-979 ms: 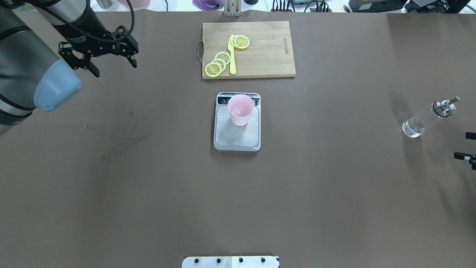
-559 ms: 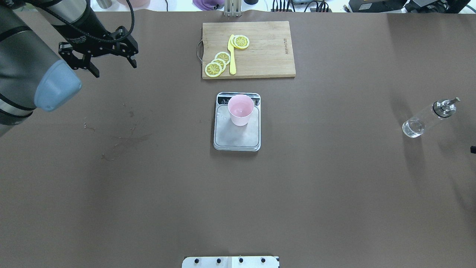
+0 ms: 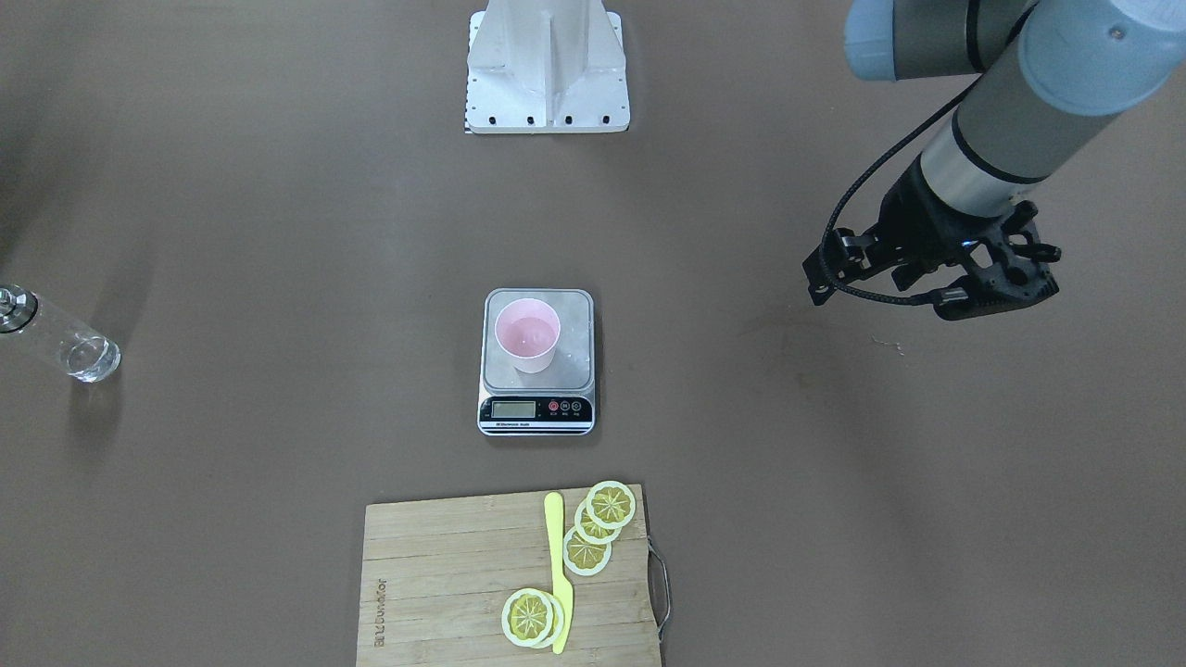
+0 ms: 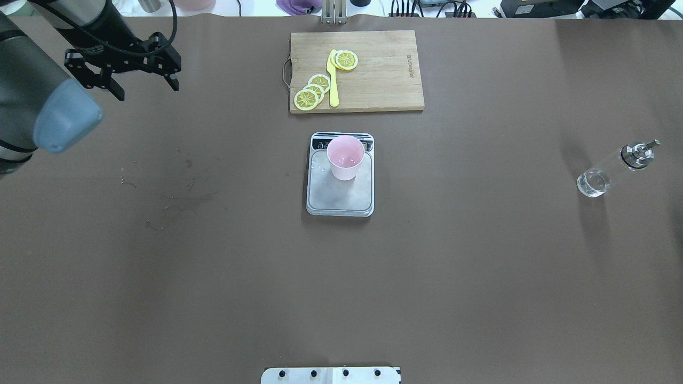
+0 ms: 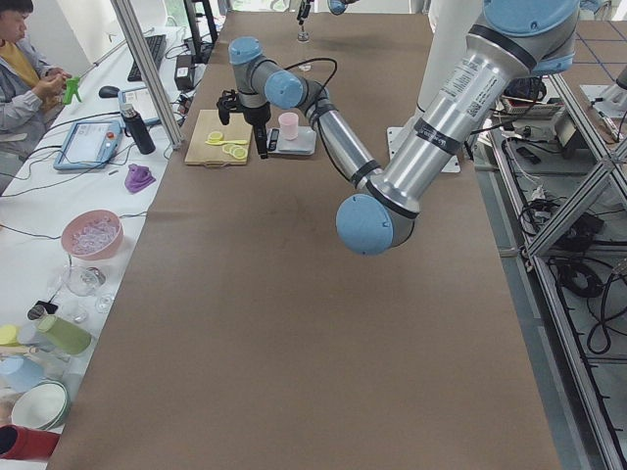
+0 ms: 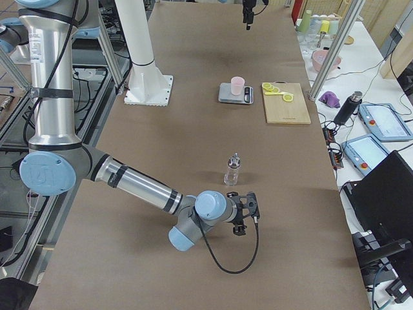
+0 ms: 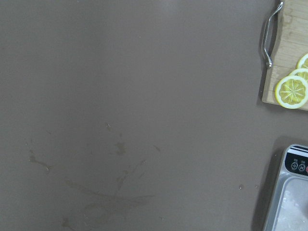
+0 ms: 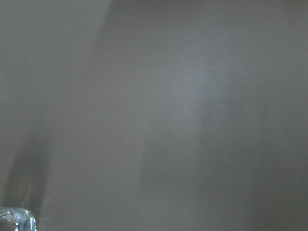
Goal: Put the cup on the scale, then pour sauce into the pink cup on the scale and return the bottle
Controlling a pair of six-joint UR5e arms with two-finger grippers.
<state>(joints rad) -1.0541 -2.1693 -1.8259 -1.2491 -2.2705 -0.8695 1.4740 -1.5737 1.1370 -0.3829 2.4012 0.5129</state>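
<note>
The pink cup (image 4: 346, 157) stands upright on the far part of the scale's steel platform (image 4: 340, 197), by the display strip (image 3: 536, 409). The glass bottle (image 4: 613, 170) with its silver spout cap stands free on the table at the far right, a little clear sauce in its base; it also shows in the front view (image 3: 57, 343). My left gripper (image 4: 145, 88) is open and empty, high over the table's far left. My right gripper (image 6: 245, 216) shows only in the exterior right view and at the top edge of the left view, near the bottle (image 6: 231, 170) and apart from it; I cannot tell whether it is open.
A wooden cutting board (image 4: 373, 80) with lemon slices (image 4: 312, 90) and a yellow knife (image 4: 333, 80) lies beyond the scale. Faint stains (image 4: 176, 202) mark the brown mat left of the scale. The robot's base plate (image 4: 331, 375) sits at the near edge.
My left gripper has moved a little further left and away, still open. The right gripper's fingertips have left the overhead view's right edge. Cup, scale and bottle have not moved.
</note>
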